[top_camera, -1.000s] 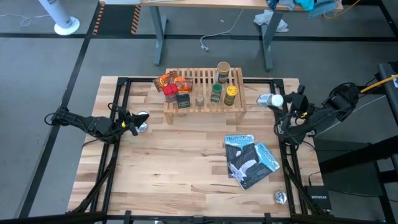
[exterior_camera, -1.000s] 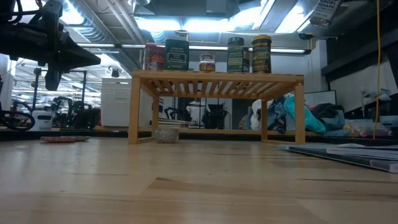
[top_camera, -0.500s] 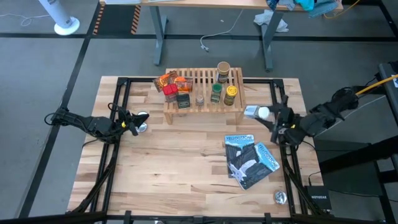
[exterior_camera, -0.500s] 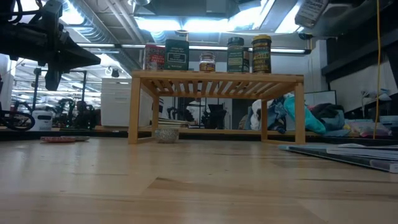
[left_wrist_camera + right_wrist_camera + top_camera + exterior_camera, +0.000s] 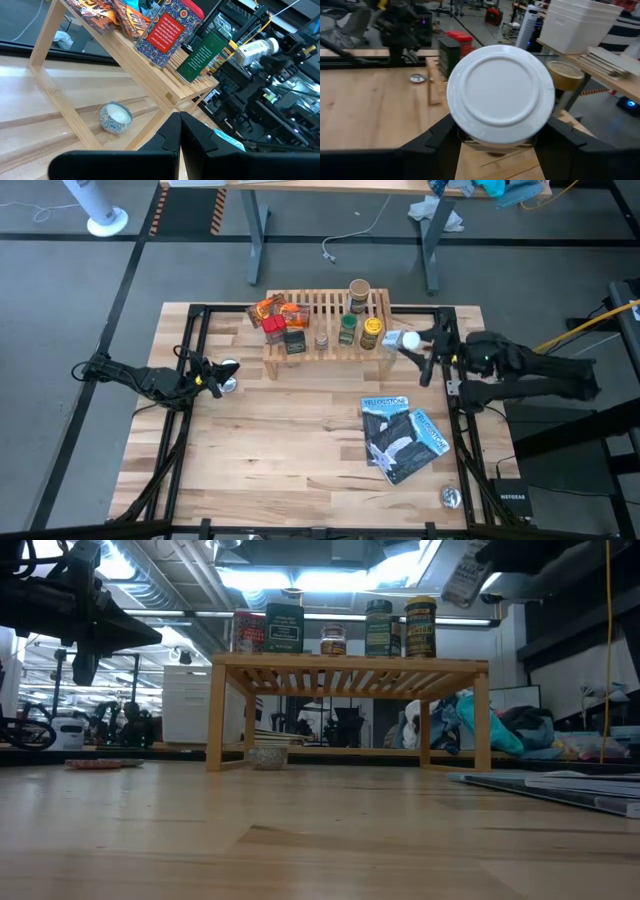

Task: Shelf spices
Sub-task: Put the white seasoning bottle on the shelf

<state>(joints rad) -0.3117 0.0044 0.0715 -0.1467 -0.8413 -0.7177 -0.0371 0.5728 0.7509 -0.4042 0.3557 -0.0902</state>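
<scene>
The right pincer (image 5: 418, 352), clamped on a white-capped jar (image 5: 400, 341) lying sideways, hung just beside the shelf's (image 5: 325, 345) right end, base pointing shelfward, while the left pincer (image 5: 212, 378) waited closed.

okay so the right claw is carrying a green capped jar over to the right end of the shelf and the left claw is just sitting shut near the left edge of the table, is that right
Not quite: the jar in the right claw has a white cap, not a green one, as the right wrist view shows face-on. The rest holds: the high view puts it at the right end of the shelf, and the left claw sits shut near the table's left edge.
</scene>
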